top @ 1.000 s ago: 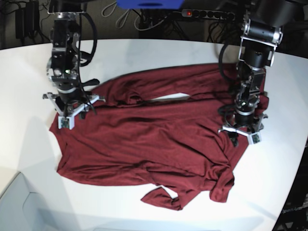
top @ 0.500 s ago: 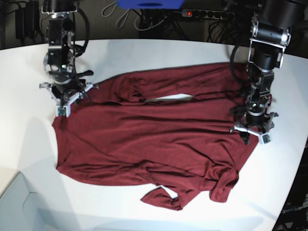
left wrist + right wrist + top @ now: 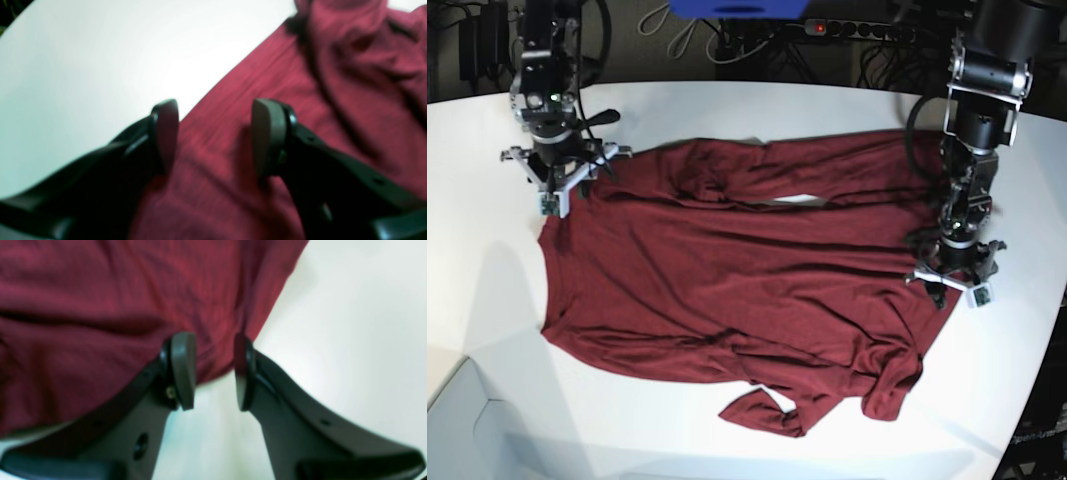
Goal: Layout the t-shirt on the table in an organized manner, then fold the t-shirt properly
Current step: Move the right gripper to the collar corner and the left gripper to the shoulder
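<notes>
The t-shirt (image 3: 727, 290) lies spread over the middle of the table (image 3: 757, 110), mostly flat through the body, but a sleeve is doubled across the far side and the near right corner is bunched into a twisted lump close to the table's front edge. Thin, floppy jersey by the look of it: light, no stiffness, it'll drape and stretch when pulled and likely slide easily on the glossy top, so one-sided tugs would drag the whole thing. The right gripper (image 3: 213, 371) is over the shirt's far left corner with its jaws parted, nothing pinched, cloth edge lying just under and between the pads (image 3: 183, 370). The left gripper (image 3: 213, 136) sits low over the right-hand edge, jaws wide apart, fabric below and between them but not clamped; whether the tips touch the cloth, can't tell, view is blurred. Best holds, I'd say: hem or seam corners, both sides at once, pinching a single layer. The bunched corner and folded sleeve still need pulling out before any fold.
</notes>
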Tool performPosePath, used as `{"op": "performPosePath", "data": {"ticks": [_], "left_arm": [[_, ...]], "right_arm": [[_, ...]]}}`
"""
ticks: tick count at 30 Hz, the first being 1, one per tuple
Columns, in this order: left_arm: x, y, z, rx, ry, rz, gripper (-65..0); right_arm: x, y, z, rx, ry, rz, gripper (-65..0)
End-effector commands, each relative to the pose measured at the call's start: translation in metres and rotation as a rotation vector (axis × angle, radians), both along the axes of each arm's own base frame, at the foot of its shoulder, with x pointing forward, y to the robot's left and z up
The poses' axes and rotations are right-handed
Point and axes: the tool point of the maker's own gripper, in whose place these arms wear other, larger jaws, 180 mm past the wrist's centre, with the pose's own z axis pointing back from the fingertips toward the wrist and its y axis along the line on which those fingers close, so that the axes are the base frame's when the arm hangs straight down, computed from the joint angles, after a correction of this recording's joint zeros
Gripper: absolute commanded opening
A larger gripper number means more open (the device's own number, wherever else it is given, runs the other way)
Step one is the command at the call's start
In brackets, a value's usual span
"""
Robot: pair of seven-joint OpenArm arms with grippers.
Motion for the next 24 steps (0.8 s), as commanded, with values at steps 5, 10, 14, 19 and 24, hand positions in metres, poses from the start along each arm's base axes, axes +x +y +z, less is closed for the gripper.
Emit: {"op": "performPosePath", "data": {"ticks": [5, 10, 14, 19, 24], "left_arm": [[0.018, 0.002, 0.063, -0.006, -0.192, 0.002, -31.2], [0.003, 0.006, 0.082, -0.041, -0.234, 0.018, -31.1], [-0.026, 0.013, 0.084, -0.082, -0.195, 0.033, -30.9], [-0.073, 0.022, 0.089, -0.093, -0.168, 0.049, -30.8], [-0.122, 0.022, 0.087, -0.07, -0.133, 0.051, -30.7]], "right_arm": [[0.004, 0.0, 0.024, -0.018, -0.072, 0.013, -45.0], [0.0, 0.0, 0.023, -0.019, -0.061, 0.013, -45.0], [-0.007, 0.0, 0.018, -0.022, -0.045, 0.015, -45.0], [-0.015, 0.0, 0.014, -0.02, -0.027, 0.015, -45.0], [-0.022, 0.001, 0.009, -0.019, -0.007, 0.016, -44.8]]}}
